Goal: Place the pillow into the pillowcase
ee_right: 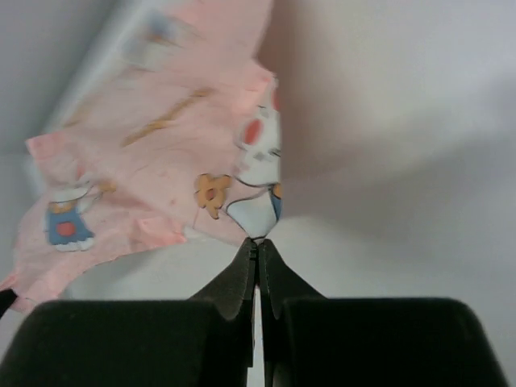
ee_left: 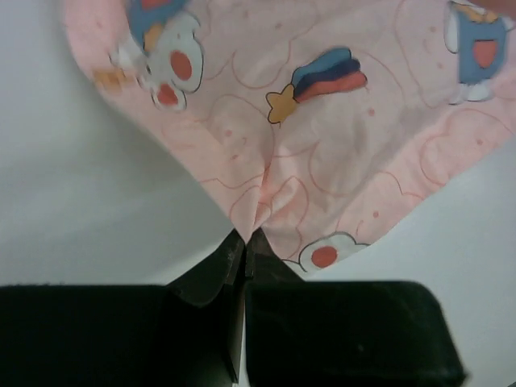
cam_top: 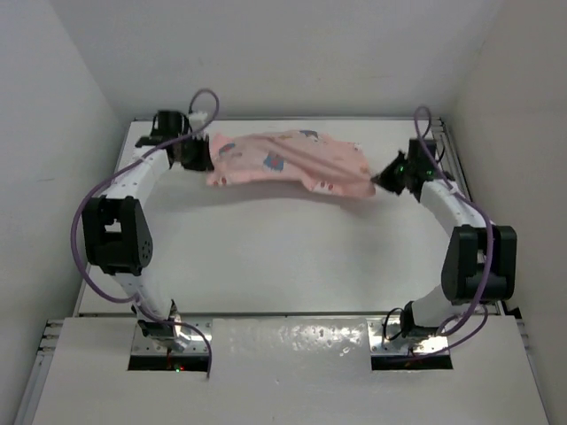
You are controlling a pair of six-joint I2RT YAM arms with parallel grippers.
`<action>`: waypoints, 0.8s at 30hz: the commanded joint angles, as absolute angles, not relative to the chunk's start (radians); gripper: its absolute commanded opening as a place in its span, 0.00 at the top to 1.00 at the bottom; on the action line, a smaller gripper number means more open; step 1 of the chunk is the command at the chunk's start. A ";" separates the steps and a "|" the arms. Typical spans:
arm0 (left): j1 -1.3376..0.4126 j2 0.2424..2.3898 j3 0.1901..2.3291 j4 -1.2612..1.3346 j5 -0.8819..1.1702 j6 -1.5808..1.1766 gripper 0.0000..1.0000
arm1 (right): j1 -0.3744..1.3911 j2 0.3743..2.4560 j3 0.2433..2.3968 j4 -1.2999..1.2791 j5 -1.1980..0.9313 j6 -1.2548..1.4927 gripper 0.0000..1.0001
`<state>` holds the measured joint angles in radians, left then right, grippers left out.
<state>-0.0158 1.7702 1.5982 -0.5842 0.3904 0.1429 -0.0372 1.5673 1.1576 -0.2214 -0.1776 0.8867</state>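
Pink pillowcase (cam_top: 283, 161) is held stretched over the far side of the table (cam_top: 283, 261), left gripper (cam_top: 198, 154) and right gripper (cam_top: 383, 181) each clamped fully closed on an opposite end; cloth looks light, limp, sags easily, so best pinched at hem edges near the opening; pillow not in view.

Pretty clearly a robotics lab setup, some kind of test cell. There's a plain white table (cam_top: 283, 257) boxed in by bare white walls (cam_top: 53, 106) on three sides, like a little booth. A left arm (cam_top: 115, 235) and a right arm (cam_top: 474, 257) are bolted down on metal plates (cam_top: 190, 341) at the near edge, with purple cables (cam_top: 80, 239) looping off them. The only homey thing is a pink cartoon-print pillowcase (cam_top: 283, 159) at the far end of the table.
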 commanded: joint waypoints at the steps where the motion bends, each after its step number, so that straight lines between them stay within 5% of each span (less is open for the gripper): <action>1: 0.047 1.769 1.300 -0.643 0.364 0.259 1.00 | -0.034 1.537 0.909 -0.213 -0.114 0.835 1.00; 7: 0.149 1.810 1.157 -0.784 0.311 0.368 1.00 | -0.064 1.473 0.540 -0.172 -0.135 0.830 1.00; 19: 0.152 1.654 1.060 -0.919 0.218 0.491 1.00 | -0.118 1.417 0.551 -0.279 -0.141 0.697 0.97; 20: 0.149 1.641 1.049 -0.916 0.218 0.495 1.00 | -0.114 1.420 0.566 -0.308 -0.144 0.669 0.84; 22: 0.143 1.640 1.035 -0.910 0.225 0.508 1.00 | -0.086 1.433 0.633 -0.334 -0.118 0.600 0.40; 23: 0.143 1.647 1.038 -0.913 0.230 0.512 1.00 | -0.074 1.443 0.664 -0.336 -0.104 0.577 0.35; 24: 0.143 1.654 1.049 -0.920 0.248 0.521 0.81 | -0.054 1.459 0.737 -0.337 -0.092 0.552 0.32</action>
